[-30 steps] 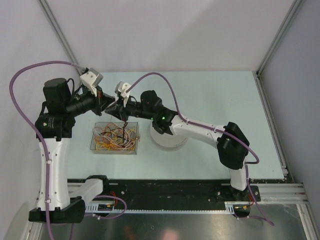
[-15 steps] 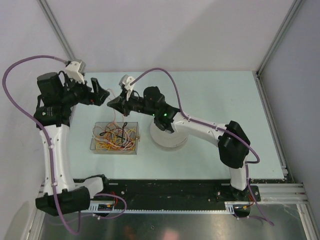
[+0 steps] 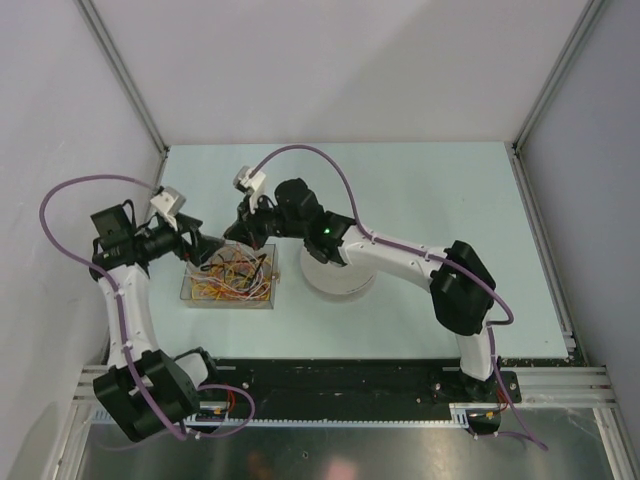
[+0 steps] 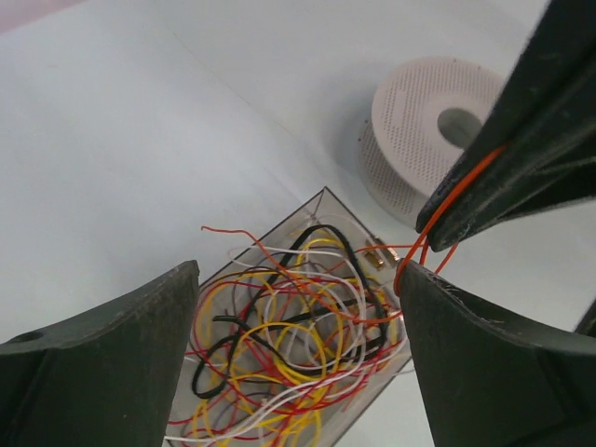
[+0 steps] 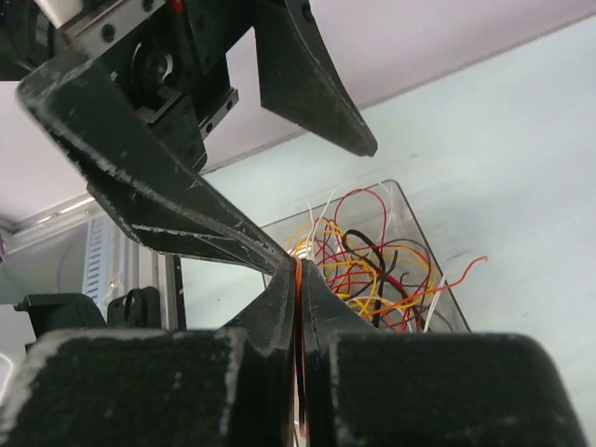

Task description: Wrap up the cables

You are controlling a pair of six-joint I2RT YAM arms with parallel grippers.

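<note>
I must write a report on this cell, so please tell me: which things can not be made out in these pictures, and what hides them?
1. Where the orange cable ends: right wrist view, it vanishes inside the shut right end effector.
2. How many cables lie in the clear box: every view, too thin and tangled.
3. The white spool: top view, mostly under the right arm.

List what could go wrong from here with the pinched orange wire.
1. The orange wire, held by the shut right gripper, seems to run into the tangle in the clear box; lifting may drag neighbours out.
2. The open left gripper hangs over that tangle; closing could catch other strands.
</note>
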